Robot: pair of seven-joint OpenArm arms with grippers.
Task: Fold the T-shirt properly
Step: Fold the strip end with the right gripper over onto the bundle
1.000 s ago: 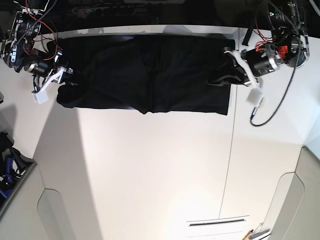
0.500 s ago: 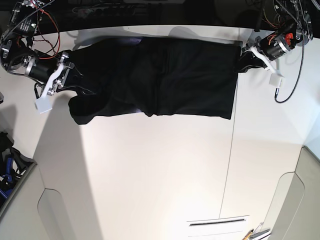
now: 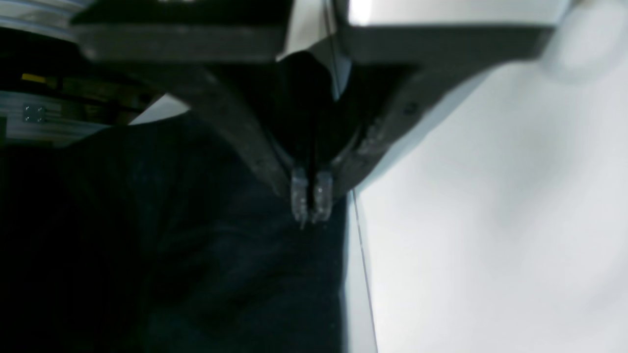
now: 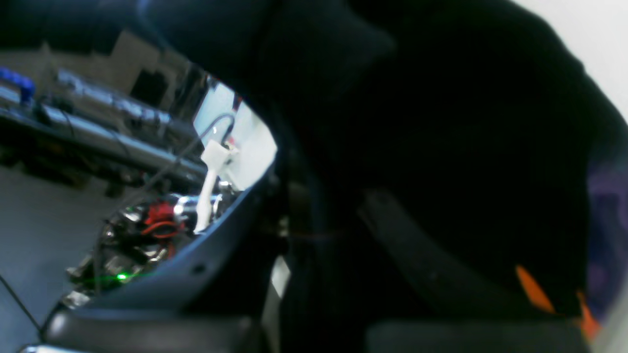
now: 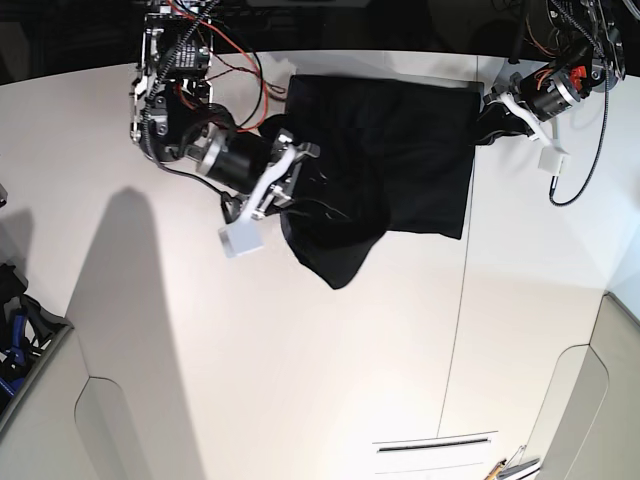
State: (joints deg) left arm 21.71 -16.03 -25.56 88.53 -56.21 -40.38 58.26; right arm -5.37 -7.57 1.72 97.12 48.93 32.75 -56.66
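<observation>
The black T-shirt [image 5: 410, 140] lies at the back of the white table [image 5: 300, 350], its left part lifted and carried over the rest. A bunched fold [image 5: 340, 250] hangs toward the front. My right gripper [image 5: 298, 180] is near the shirt's middle, shut on that lifted edge. In the right wrist view the black cloth [image 4: 441, 122] drapes over the gripper, with orange [image 4: 535, 294] and purple print [image 4: 606, 196] showing. My left gripper [image 5: 487, 118] is shut on nothing, above the shirt's back right corner. The left wrist view shows its fingertips [image 3: 300, 196] closed on nothing, above the black cloth [image 3: 221, 274].
A seam [image 5: 463, 300] runs front to back across the table on the right. A bin with blue items [image 5: 15, 340] sits off the table's left edge. A slot [image 5: 435, 447] lies near the front edge. Cables hang behind both arms.
My right gripper has swung from the far left toward the middle, dragging the shirt's left part over the rest. My left gripper moved to the back right corner, then held still there.
</observation>
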